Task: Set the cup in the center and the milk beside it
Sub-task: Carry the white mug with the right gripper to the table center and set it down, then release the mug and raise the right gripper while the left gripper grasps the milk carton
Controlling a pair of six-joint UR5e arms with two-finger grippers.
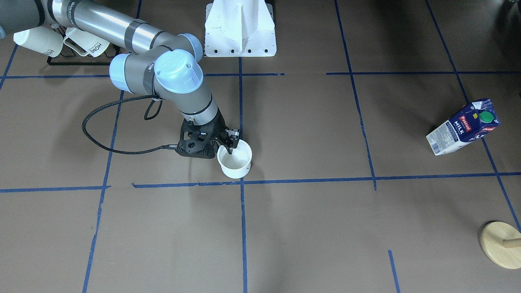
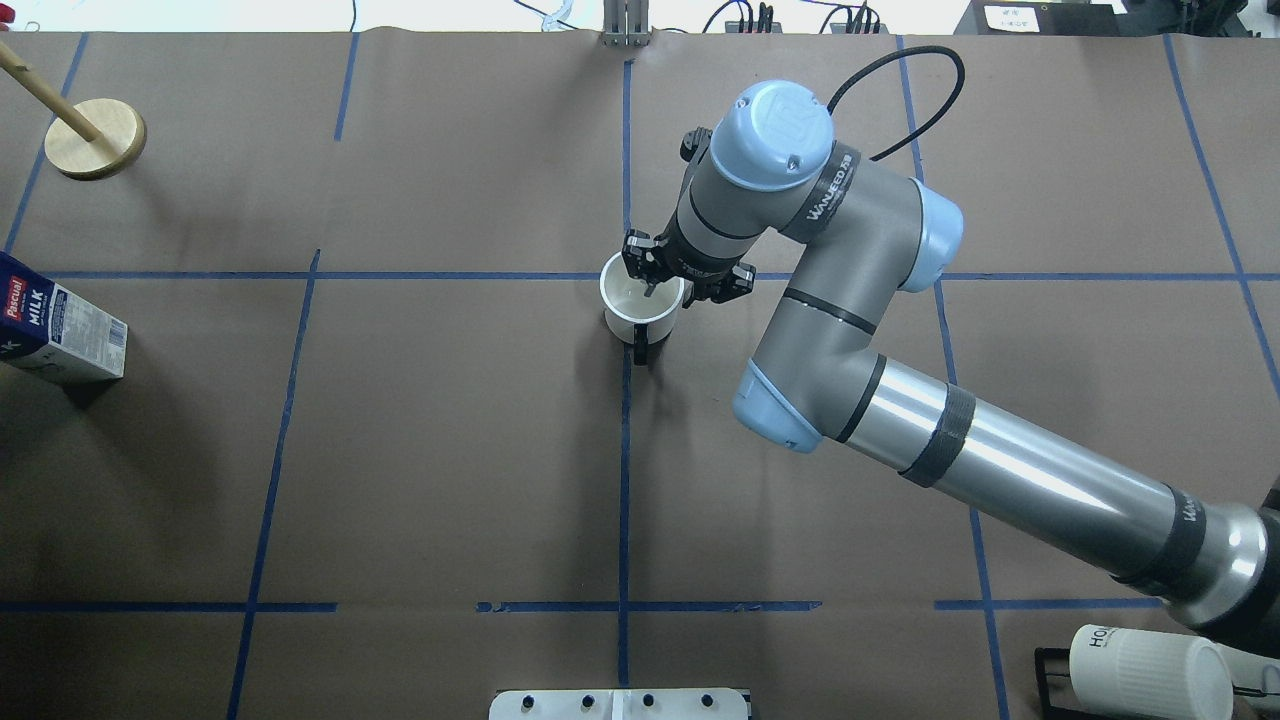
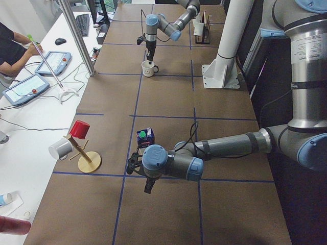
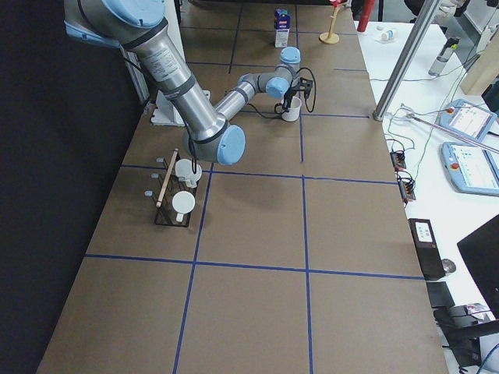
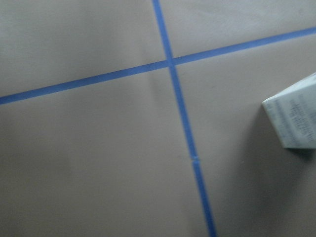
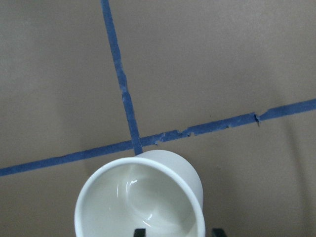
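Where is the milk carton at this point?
The milk sits at the far left edge of the overhead view, on the robot's left side. Its nearest neighbour is the wooden stand, and it is far from the cup by the middle tape crossing.

White pedestal planted at the table edge. Along that same edge from it, a black rack holds two ribbed "HOME" mugs, a wooden stick lying across. Well away from the pedestal, by the opposite edge, a wooden stand carries a red cup and a pale cup.
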